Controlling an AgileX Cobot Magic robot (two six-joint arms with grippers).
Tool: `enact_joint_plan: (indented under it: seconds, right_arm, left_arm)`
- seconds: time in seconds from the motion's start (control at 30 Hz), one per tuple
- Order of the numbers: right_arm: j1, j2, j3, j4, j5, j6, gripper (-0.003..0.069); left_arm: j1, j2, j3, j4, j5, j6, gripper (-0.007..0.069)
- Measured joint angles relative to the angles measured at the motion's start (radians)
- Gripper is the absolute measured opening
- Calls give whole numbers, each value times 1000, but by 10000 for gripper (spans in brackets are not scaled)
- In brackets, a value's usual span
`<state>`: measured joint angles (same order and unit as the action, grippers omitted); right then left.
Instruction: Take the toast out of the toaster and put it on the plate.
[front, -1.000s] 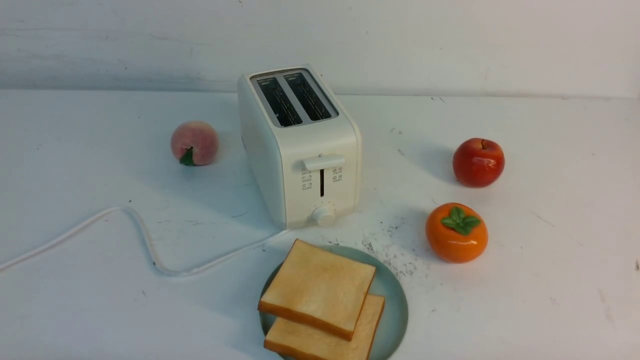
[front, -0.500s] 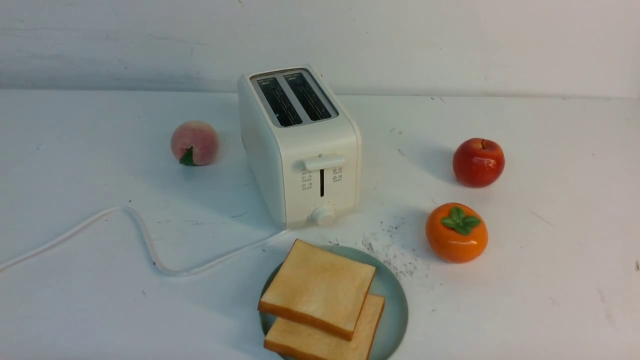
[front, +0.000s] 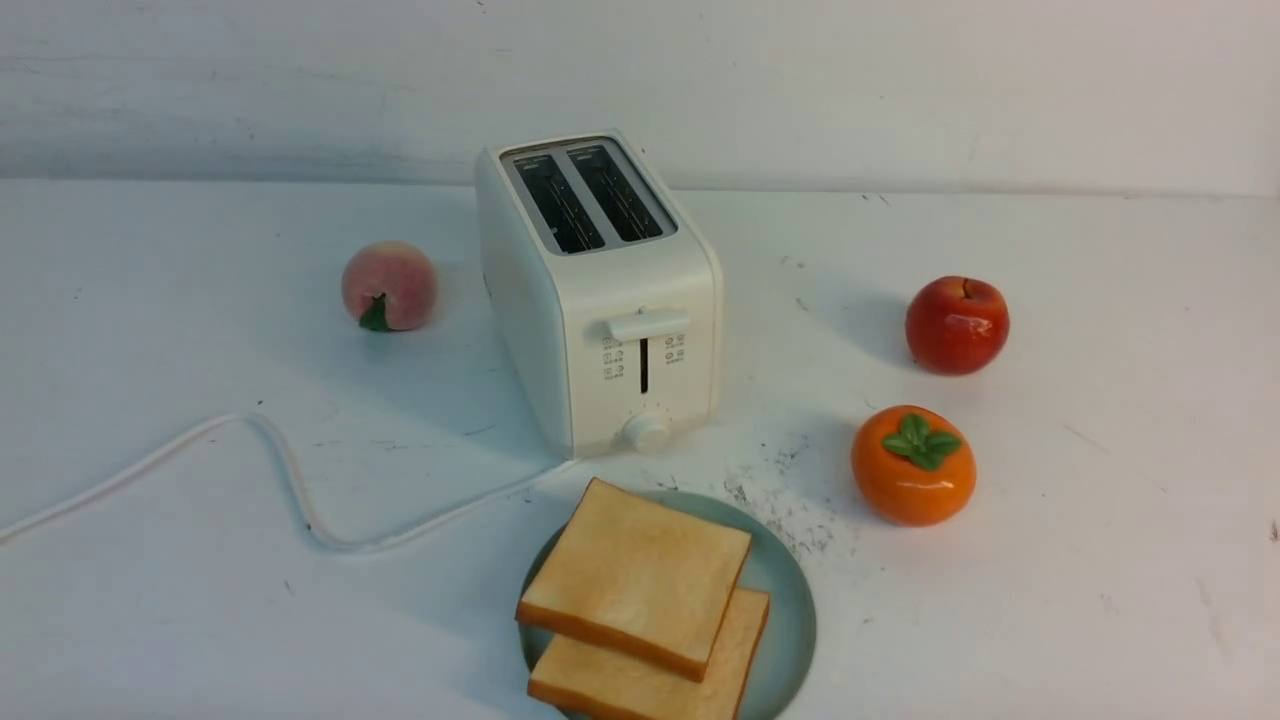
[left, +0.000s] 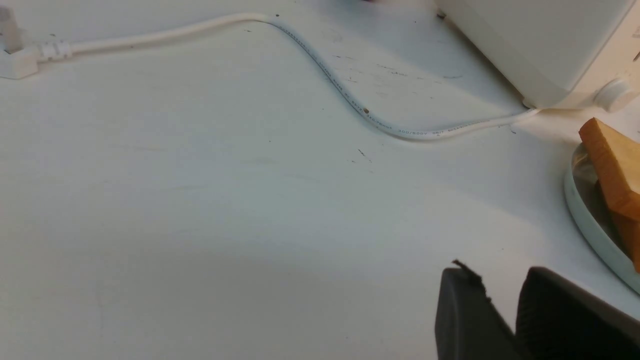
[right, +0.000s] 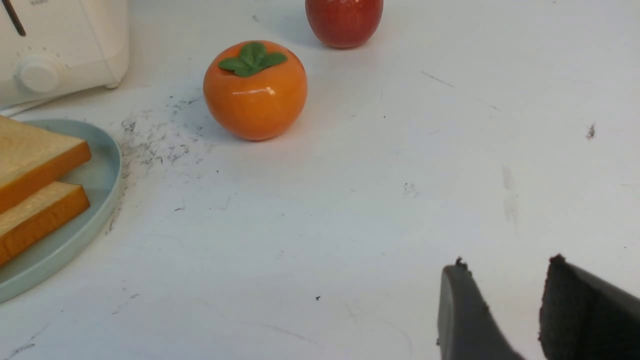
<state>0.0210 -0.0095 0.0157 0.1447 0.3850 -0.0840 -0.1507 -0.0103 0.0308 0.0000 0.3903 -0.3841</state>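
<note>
The white toaster (front: 600, 290) stands mid-table with both top slots dark and empty and its lever up. In front of it the pale blue-green plate (front: 788, 610) holds two toast slices, the upper one (front: 640, 570) overlapping the lower one (front: 650, 680). Neither gripper shows in the front view. My left gripper (left: 500, 272) is open and empty, low over bare table beside the plate's rim (left: 585, 220). My right gripper (right: 506, 265) is open and empty over bare table, well away from the plate (right: 95, 175) and toast (right: 30, 155).
A peach (front: 389, 285) lies left of the toaster. A red apple (front: 957, 324) and an orange persimmon (front: 913, 465) sit to its right. The white cord (front: 290, 480) snakes across the left of the table to a plug (left: 15, 57). A white wall stands behind.
</note>
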Motion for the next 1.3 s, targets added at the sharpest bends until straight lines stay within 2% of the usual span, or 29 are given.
enact_joint_plan:
  seconds: [1.3]
  right_arm:
    - [0,0,0,0,0,0,240]
  left_arm:
    - [0,0,0,0,0,0,182]
